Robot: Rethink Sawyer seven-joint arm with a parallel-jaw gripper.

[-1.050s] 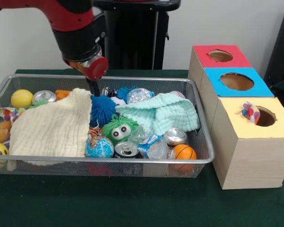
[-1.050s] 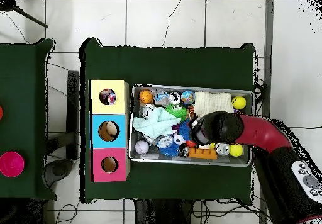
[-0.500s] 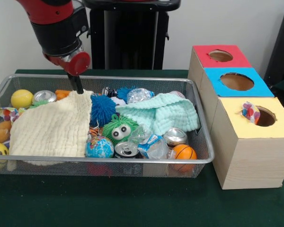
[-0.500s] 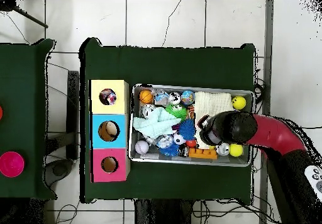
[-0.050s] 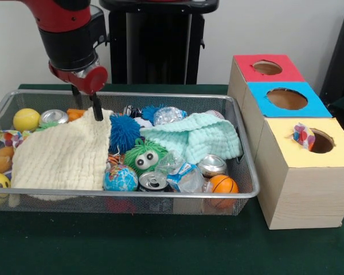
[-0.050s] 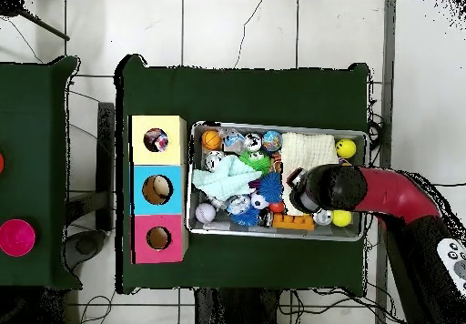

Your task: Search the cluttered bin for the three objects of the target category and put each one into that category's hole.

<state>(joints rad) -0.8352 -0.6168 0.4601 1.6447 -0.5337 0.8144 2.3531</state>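
Observation:
My gripper (image 5: 86, 109) hangs at the far side of the wire bin (image 5: 160, 196), over the back edge of the cream cloth (image 5: 60, 154). Two dark fingers stand apart, so it is open; the right finger (image 5: 96, 109) touches the cloth's top corner. In the overhead view the gripper (image 6: 293, 181) sits at the lower edge of the cream cloth (image 6: 308, 147). A blue spiky ball (image 5: 124, 132), a green furry ball with eyes (image 5: 142, 157), a globe ball (image 5: 120, 179) and a small basketball (image 5: 223, 184) lie in the bin. A patterned ball (image 5: 303, 136) rests in the yellow box's hole (image 5: 321, 141).
Blue-topped (image 5: 286, 98) and red-topped (image 5: 267, 67) boxes stand behind the yellow one. A mint cloth (image 5: 198, 136), cans (image 5: 153, 181), crumpled plastic (image 5: 183, 172) and yellow balls (image 5: 26, 119) crowd the bin. The black pedestal (image 5: 157, 46) stands behind it.
The gripper moved left in the front view, from the blue spiky ball to the cloth's back corner. The cloth's corner stayed where it was, and two fingers now show apart.

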